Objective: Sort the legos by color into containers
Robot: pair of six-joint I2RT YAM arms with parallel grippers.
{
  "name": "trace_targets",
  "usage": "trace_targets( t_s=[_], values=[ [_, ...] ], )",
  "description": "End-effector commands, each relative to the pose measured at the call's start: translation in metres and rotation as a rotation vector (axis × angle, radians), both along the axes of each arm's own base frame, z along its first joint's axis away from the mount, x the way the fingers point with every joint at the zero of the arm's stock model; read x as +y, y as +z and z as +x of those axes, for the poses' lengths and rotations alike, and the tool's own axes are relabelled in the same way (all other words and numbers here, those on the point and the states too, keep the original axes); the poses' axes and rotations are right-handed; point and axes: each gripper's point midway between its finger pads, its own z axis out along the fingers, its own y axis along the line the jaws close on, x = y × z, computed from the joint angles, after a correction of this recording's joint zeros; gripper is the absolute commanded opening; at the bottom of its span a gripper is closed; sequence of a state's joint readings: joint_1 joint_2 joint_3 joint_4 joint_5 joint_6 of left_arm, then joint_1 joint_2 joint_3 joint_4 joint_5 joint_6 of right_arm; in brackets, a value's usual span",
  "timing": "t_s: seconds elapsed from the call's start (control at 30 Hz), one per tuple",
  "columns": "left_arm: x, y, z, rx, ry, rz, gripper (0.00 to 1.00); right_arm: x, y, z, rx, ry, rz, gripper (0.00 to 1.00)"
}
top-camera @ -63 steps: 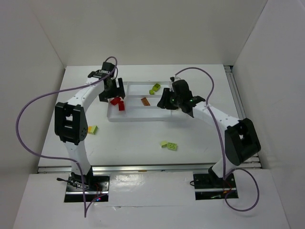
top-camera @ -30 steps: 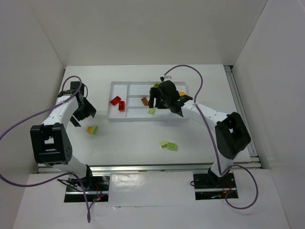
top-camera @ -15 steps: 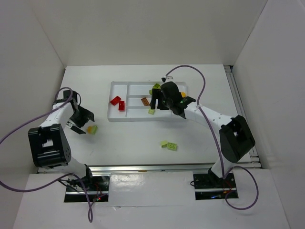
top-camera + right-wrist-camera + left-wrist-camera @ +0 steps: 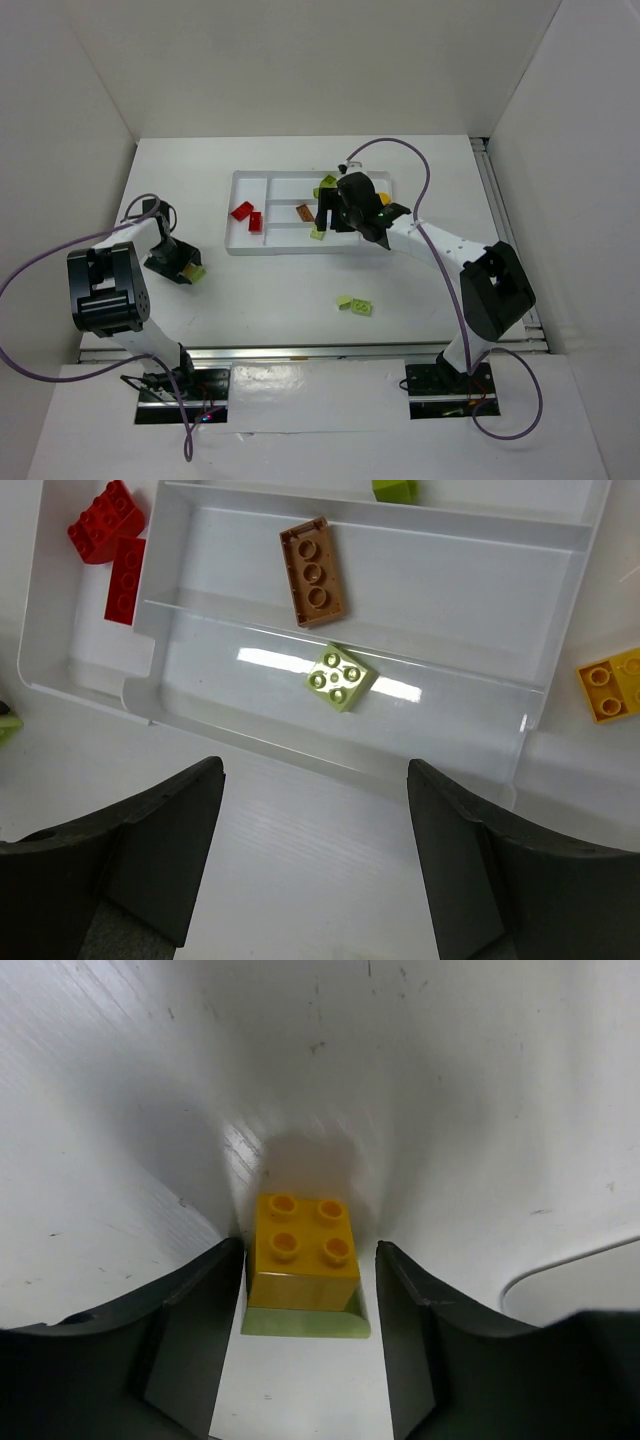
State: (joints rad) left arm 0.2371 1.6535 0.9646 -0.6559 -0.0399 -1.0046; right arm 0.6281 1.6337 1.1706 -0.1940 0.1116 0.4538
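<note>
Left wrist: my left gripper (image 4: 308, 1295) gapes astride orange-on-green lego (image 4: 300, 1245) — ungrasped; right gripper (image 4: 314, 810) spread, empty; tray (image 4: 450, 610) part-filled, green pair (image 4: 354, 304) outside.

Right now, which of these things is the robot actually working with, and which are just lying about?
Part of the job: white tray; red bricks; brown-orange brick; lime brick in tray; yellow brick; loose lime bricks; yellow-on-green stack.

Just there (rig fittings): purple cable; base plate.
</note>
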Motion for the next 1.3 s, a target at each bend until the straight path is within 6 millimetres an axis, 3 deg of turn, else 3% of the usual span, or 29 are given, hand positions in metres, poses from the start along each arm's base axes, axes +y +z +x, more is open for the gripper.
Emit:
trace_targets(
  t_s=[0.0,0.1,0.17,0.27,0.4,0.5,0.67,0.9,0.97,1.0,1.2,1.27],
  values=[
    [-0.001,-0.006,0.004,-0.003,0.02,-0.014,0.59,0.002,0.007,0.0,-0.019,0.011,-0.008,0.81],
    [-0.003,-0.006,0.005,-0.005,0.019,-0.023,0.57,0.001,0.005,-0.001,-0.012,0.011,-0.014,0.81],
    [-0.002,-0.003,0.008,-0.027,0.005,-0.015,0.71,0.002,0.005,0.001,-0.012,0.011,-0.014,0.81],
    [0.001,0.003,0.009,-0.044,-0.024,0.004,0.8,0.005,0.001,-0.001,0.003,0.026,-0.009,0.81],
    [0.003,0.006,0.011,-0.061,-0.031,0.019,0.8,0.008,0.001,0.0,0.006,0.035,-0.004,0.81],
    [0.005,0.005,0.011,-0.058,-0.029,0.03,0.71,0.008,0.003,0.0,0.006,0.035,-0.004,0.81],
    [0.006,0.012,0.008,-0.073,-0.018,0.041,0.7,0.01,-0.001,-0.001,0.018,0.043,-0.004,0.81],
    [0.011,0.019,0.014,-0.095,-0.033,0.069,0.9,0.01,-0.001,-0.001,0.018,0.043,-0.004,0.81],
    [0.014,0.022,0.015,-0.101,-0.031,0.082,0.9,0.01,-0.001,-0.001,0.018,0.043,-0.004,0.81],
    [0.014,0.022,0.015,-0.101,-0.031,0.082,0.82,0.01,-0.001,-0.001,0.018,0.043,-0.004,0.81],
    [0.014,0.019,0.012,-0.095,-0.024,0.07,0.73,0.011,-0.005,-0.002,0.029,0.051,-0.004,0.81],
    [0.013,0.019,0.012,-0.096,-0.015,0.068,0.65,0.011,-0.005,-0.002,0.029,0.051,-0.004,0.81]
  ],
)
